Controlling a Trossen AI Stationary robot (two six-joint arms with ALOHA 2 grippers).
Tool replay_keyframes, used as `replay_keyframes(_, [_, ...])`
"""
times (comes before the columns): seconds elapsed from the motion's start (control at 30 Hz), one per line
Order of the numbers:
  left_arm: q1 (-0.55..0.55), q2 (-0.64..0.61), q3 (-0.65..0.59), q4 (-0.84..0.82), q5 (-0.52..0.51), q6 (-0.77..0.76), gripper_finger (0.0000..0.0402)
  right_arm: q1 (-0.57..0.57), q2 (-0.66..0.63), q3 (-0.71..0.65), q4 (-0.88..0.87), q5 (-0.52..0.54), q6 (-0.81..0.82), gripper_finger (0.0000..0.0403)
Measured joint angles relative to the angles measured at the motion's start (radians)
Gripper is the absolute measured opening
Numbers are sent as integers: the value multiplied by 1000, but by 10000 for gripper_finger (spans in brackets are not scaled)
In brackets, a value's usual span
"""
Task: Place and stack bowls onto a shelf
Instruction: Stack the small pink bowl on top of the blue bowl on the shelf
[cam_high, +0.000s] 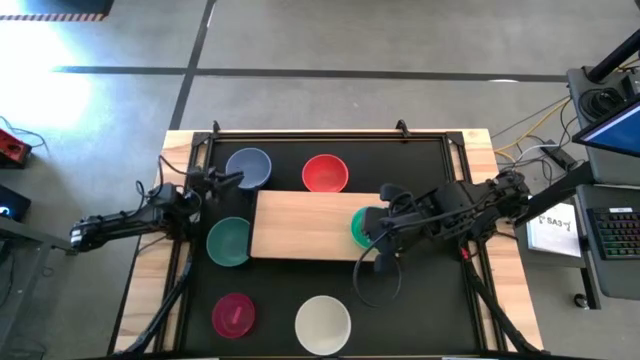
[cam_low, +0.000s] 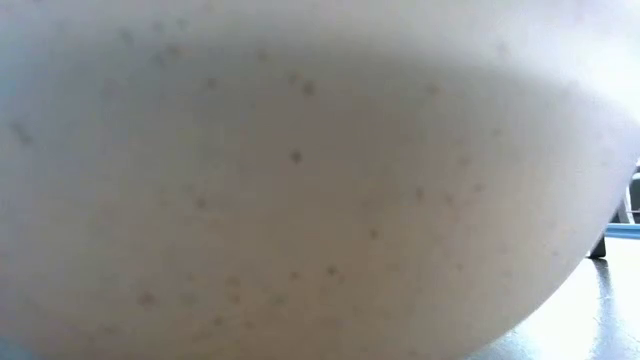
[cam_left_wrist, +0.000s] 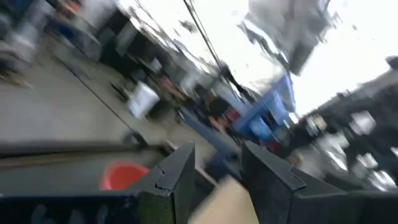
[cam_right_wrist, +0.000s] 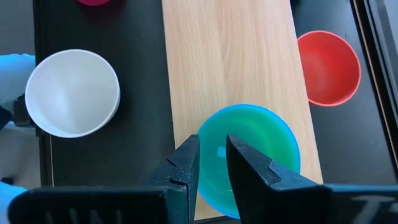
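Desk, black with wooden edges, carries a pale wood shelf at its middle. Right gripper pinches the rim of a green bowl with fingers narrow, at the shelf's right end. Left gripper, fingers narrowly parted and holding nothing, hangs beside the blue-grey bowl. Red bowl, teal-green bowl, cream-white bowl and magenta bowl sit on the desk around the shelf.

1. The shelf is lying mostly bare, leaving open passage above its wood.
2. The green bowl and the right end effector are occupying its right end.
3. The red bowl and the teal-green bowl are crowding its edges.
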Motion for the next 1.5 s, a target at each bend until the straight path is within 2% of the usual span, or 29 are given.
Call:
replay_keyframes(0.1, [-1, 53, 0, 1, 94, -20, 116, 0, -6, 0, 0, 0, -31, 68])
replay_keyframes(0.3, [-1, 229, 0, 59, 115, -28, 116, 0, -10, -1, 0, 7, -35, 71])
replay_keyframes(0.47, [-1, 388, 3, 199, 166, -23, 116, 0, -10, -1, 0, 7, -34, 72])
replay_keyframes(0.57, [-1, 471, 57, 186, 189, 5, 116, 0, -10, -1, 0, 7, -33, 68])
replay_keyframes(0.67, [-1, 556, 155, 95, 201, 64, 116, 0, -10, -1, 0, 7, -26, 69])
replay_keyframes(0.77, [-1, 637, 279, -83, 204, 132, 116, 1, -10, -1, 0, 7, -26, 72])
replay_keyframes(0.87, [-2, 696, 386, -247, 130, 170, 116, 4, -10, -2, 0, 6, -26, 75])
replay_keyframes(0.93, [-1, 709, 442, -343, 74, 191, 116, 5, -10, -2, 0, 6, -26, 75])
replay_keyframes(1.2, [-1, 680, 621, -677, -5, 182, 116, 5, -11, -2, 0, 4, -39, 74])
replay_keyframes(1.33, [-1, 688, 716, -808, 25, 188, 116, 5, -11, -2, 0, 4, -56, 77])
replay_keyframes(1.5, [-3, 733, 848, -966, 184, 247, 116, 5, -11, -3, 0, 4, -62, 74])
